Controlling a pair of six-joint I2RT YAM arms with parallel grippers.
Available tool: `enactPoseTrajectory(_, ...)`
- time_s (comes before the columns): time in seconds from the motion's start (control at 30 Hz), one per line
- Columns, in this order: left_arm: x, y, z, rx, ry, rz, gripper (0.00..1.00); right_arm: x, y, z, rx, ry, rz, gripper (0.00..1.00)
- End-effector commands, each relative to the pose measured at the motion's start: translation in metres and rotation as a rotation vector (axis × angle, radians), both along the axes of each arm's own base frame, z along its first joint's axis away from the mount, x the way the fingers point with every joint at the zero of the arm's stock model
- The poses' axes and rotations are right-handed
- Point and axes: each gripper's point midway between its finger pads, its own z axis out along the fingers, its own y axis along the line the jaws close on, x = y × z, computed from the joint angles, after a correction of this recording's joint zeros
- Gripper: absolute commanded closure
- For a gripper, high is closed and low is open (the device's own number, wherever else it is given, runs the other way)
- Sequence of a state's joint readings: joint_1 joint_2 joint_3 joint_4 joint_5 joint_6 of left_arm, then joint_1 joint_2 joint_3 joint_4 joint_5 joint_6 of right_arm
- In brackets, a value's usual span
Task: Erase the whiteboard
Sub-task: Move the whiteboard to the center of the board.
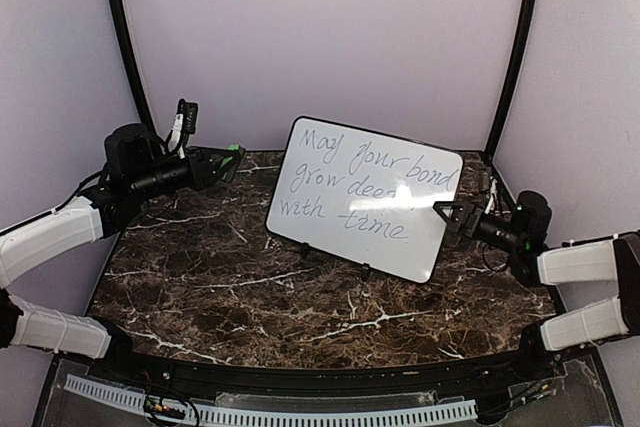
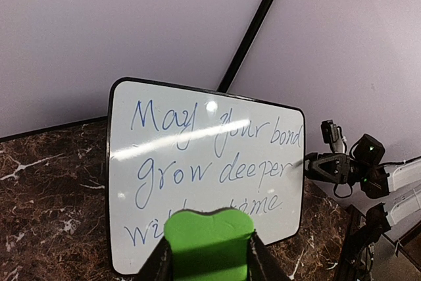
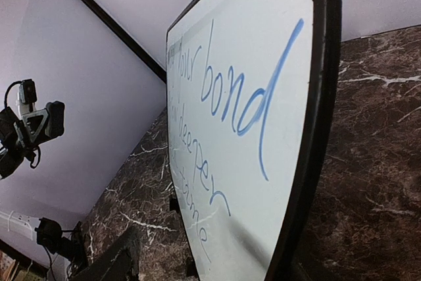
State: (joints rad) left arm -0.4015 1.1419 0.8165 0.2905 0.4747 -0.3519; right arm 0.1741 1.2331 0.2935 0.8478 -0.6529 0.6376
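Dark marble surface (image 1: 300, 297) veined in white, boxed in by lilac walls (image 1: 320, 27) with black corner poles (image 1: 125, 37). Seen from above, "deeper" lost in glare; seen from the left wrist, that word plain but the last line half hidden behind a green eraser (image 2: 209, 241). Edge-on and close from the right wrist. Whiteboard (image 1: 365, 197) black-framed, leaning back on small feet (image 1: 365, 269), blue handwriting, straight ahead of the left pincer (image 1: 228, 159) clamped on the eraser. Right pincer (image 1: 447, 215) open, astride the board's edge.
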Motion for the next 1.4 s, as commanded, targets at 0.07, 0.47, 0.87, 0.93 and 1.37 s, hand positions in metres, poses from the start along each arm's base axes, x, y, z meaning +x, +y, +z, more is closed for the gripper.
enactPoseTrajectory(0.07, -0.001, 0.0, 0.004, -0.012, -0.018, -0.008, 0.67, -0.027, 0.021, 0.023, 0.004, -0.101, 0.059, 0.36)
enactPoseTrajectory(0.47, -0.002, 0.001, 0.006, -0.015, -0.025, -0.007, 0.67, -0.061, 0.046, 0.005, -0.03, -0.045, 0.056, 0.36)
enactPoseTrajectory(0.87, -0.004, 0.002, 0.009, -0.018, -0.034, -0.006, 0.67, -0.032, 0.008, 0.026, -0.233, -0.014, -0.223, 0.07)
enactPoseTrajectory(0.93, -0.004, 0.002, 0.01, -0.021, -0.035, -0.008, 0.67, -0.023, 0.0, 0.041, -0.275, -0.016, -0.241, 0.04)
enactPoseTrajectory(1.37, -0.006, 0.002, 0.012, -0.027, -0.037, -0.012, 0.67, 0.034, -0.005, 0.083, -0.309, 0.05, -0.089, 0.05)
